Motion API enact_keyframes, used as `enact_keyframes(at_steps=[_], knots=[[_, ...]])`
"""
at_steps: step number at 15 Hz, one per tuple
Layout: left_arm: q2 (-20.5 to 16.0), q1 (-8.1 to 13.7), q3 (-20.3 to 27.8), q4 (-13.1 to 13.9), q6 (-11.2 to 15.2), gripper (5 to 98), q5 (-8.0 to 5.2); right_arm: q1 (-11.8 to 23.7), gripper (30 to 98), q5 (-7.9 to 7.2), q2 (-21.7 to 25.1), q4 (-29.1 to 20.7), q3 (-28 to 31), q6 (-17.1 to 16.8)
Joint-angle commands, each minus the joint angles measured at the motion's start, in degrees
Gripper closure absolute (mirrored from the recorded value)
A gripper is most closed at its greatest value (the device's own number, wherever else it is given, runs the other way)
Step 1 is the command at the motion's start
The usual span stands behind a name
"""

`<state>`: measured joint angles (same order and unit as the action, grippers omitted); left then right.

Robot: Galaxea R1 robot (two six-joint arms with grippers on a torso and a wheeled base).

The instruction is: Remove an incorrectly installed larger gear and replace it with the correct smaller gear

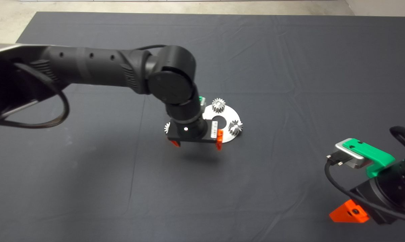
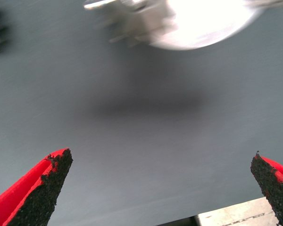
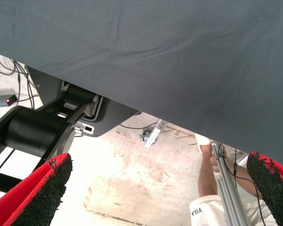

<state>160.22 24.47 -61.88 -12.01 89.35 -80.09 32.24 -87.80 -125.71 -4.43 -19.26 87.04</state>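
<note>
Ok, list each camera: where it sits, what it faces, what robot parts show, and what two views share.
Head: above, looking down at the mat; left gripper over the round plate, right gripper waiting lower right.
Left wrist: faces the mat; its open fingers, plate beyond.
Right wrist: mat edge, floor, a person's legs; open fingers.
Shared: head and left wrist both show the plate.

Dark wrinkled mat (image 1: 289,67) covering the tabletop, pale concrete floor (image 1: 7,23) beyond its far edge, round silver plate (image 1: 230,116) with a centre hole lying mid-mat, a person's leg (image 3: 208,174) standing on stained floor beside an aluminium frame rail (image 3: 228,188)
</note>
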Motion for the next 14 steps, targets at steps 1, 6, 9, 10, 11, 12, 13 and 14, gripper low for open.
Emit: enact_keyframes(at_steps=[1,6,9,10,11,12,13,14], knots=[[0.3,1.1,-3.4,-0.3,-1.6,6.0,-0.42,-0.1,30.7,-1.32,-1.4,-1.9,0.2,0.2],[2.5,1.0,-7.9,-0.5,-2.4,6.0,-0.42,-0.6,30.7,-1.84,-2.7,-1.9,0.2,0.4],[4.4,1.0,-11.0,-1.5,-5.5,6.0,-0.51,-0.7,30.7,-2.02,-2.8,-1.9,0.2,0.5],[4.5,1.0,-11.8,-1.5,-6.2,6.0,-0.51,-0.7,30.7,-2.2,-2.7,-1.9,0.2,0.5],[4.5,1.0,-12.6,-1.5,-7.3,6.0,-0.51,-0.7,30.7,-2.9,-2.5,-1.9,0.2,0.5],[4.5,1.0,-13.3,-1.5,-8.4,6.0,-0.51,-0.6,30.7,-4.22,-2.5,-1.9,0.1,0.5],[4.5,1.0,-13.9,-1.5,-9.3,6.0,-0.51,-0.6,30.7,-4.57,-2.4,-1.9,0.1,0.5],[4.5,1.0,-14.5,-1.5,-10.5,6.0,-0.42,-0.6,30.7,-4.66,-2.3,-1.9,0.1,0.5]])
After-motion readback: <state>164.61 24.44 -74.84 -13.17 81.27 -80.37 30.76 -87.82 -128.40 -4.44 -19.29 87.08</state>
